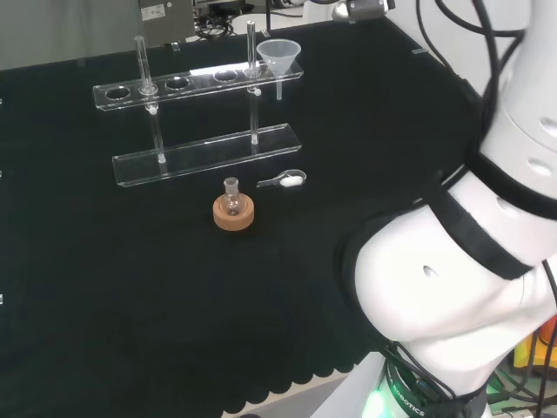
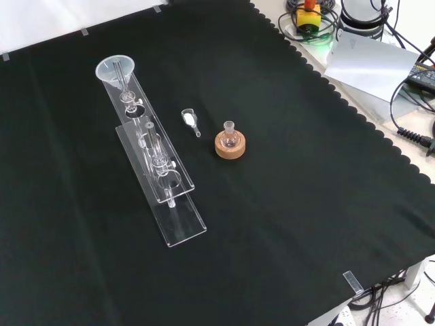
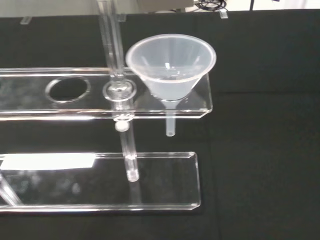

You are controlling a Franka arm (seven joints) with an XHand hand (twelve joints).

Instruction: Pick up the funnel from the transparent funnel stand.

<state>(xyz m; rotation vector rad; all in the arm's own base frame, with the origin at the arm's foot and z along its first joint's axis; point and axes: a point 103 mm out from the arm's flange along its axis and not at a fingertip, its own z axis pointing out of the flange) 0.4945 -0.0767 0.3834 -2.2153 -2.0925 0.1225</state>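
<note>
A clear plastic funnel (image 1: 279,55) sits upright in the end hole of the transparent funnel stand (image 1: 196,86), at the right end of its upper shelf in the head view. In the front view the funnel (image 2: 115,70) is at the stand's far end, above the stand's base plate (image 2: 178,221). The wrist view looks at the funnel (image 3: 171,65) from close by, its stem hanging through the upper shelf (image 3: 30,100) over the base plate (image 3: 100,185). The neighbouring hole (image 3: 67,88) holds a glass tube.
A small round flask on a cork ring (image 1: 233,209) stands in front of the stand in the head view, with a small scoop of white powder (image 1: 283,180) beside it. The arm's white links (image 1: 470,261) fill the head view's right. Cables and gear (image 2: 380,47) lie past the cloth's edge.
</note>
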